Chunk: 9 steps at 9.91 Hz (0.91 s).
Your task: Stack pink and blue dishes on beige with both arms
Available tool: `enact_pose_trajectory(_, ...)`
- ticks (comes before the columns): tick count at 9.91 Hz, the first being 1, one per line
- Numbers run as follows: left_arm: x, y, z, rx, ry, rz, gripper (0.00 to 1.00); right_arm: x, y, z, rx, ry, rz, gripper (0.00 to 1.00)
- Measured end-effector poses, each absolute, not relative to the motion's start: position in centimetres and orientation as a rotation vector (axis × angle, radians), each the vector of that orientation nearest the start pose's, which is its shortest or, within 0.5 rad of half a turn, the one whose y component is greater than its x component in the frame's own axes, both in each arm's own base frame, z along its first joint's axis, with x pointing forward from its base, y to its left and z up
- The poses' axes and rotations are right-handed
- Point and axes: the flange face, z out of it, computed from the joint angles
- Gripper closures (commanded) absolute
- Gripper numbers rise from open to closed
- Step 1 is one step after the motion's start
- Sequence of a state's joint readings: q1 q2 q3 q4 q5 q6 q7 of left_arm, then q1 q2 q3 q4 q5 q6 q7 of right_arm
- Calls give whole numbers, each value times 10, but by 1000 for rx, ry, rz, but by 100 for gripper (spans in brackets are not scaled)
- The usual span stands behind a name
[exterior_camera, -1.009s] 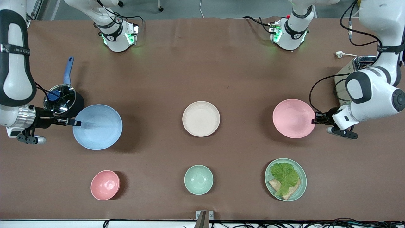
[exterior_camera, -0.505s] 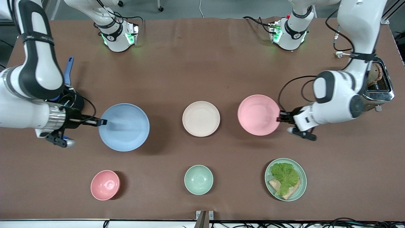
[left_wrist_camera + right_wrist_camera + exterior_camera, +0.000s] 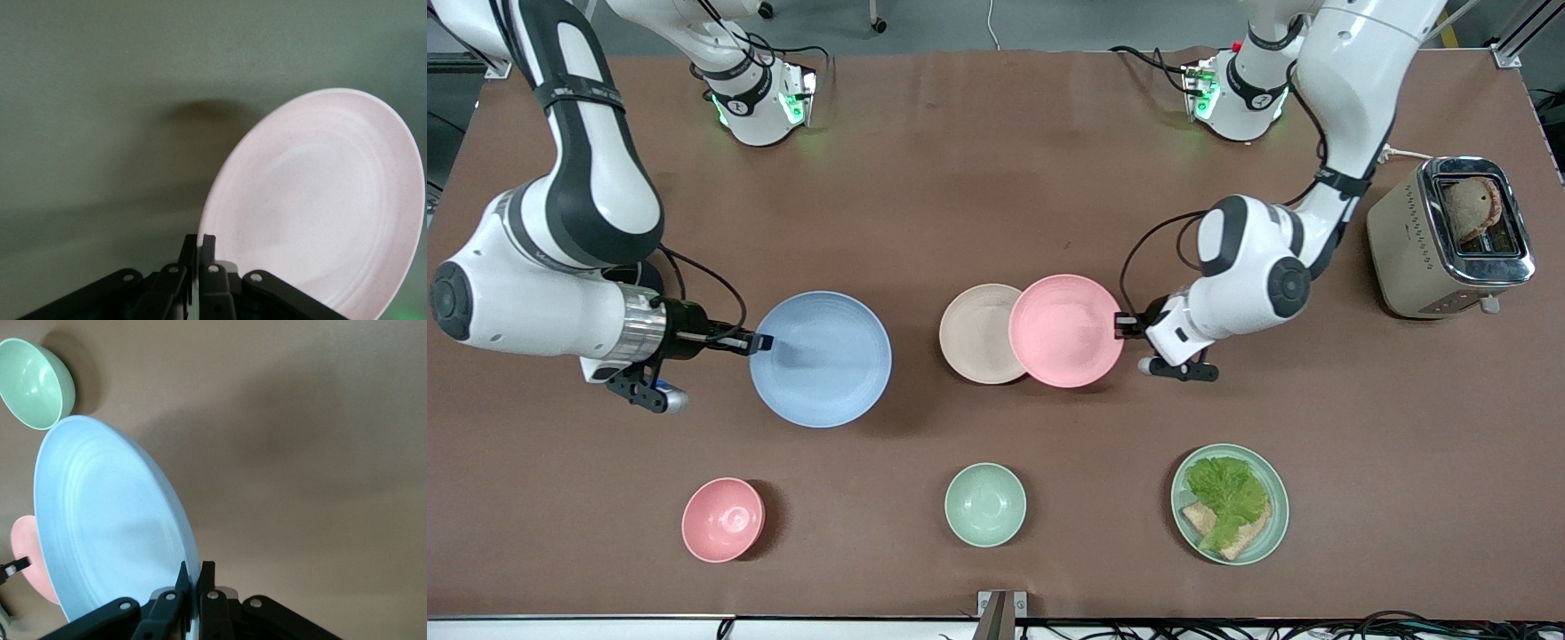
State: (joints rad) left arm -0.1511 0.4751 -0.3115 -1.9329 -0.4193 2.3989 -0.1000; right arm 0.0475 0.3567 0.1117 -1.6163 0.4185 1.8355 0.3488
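A cream-beige plate [image 3: 974, 333] sits at the middle of the brown table [image 3: 996, 178], the base for the stack. A pale pink plate [image 3: 1065, 331] hangs in the air, overlapping the beige plate's edge on the side toward the left arm's end of the table. The left gripper [image 3: 1121, 325] pinches the pink plate's rim, its fingers closed on the thin edge, which likely keeps the plate level for lowering. A pale blue plate [image 3: 821, 358] is held the same way by the right gripper [image 3: 760, 342], clamped on its rim, over bare table toward the right arm's end, apparently waiting its turn.

Along the table's near edge stand a small pink bowl [image 3: 723, 519], a mint-green bowl [image 3: 985, 504] and a green plate of lettuce and bread [image 3: 1230, 504]. A toaster [image 3: 1449, 236] stands at the left arm's end.

The pink plate hides part of the beige one. Each wrist view shows its own plate's rim between dark fingers; how high the plates are carried cannot be judged.
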Motion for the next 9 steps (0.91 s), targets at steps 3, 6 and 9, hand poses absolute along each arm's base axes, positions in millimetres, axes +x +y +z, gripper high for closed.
enact_pose_trajectory(3,552,-311,232,-3560,-108,146,100,633,153,408,-2693,447,318,99)
enact_pose_trajectory(6,530,-357,219,-3572,-224,115,98,627,174,396,-2690,450,322,99)
enact_pose_trajectory(9,516,-376,218,-3574,-254,166,96,623,175,386,-2693,456,339,99)
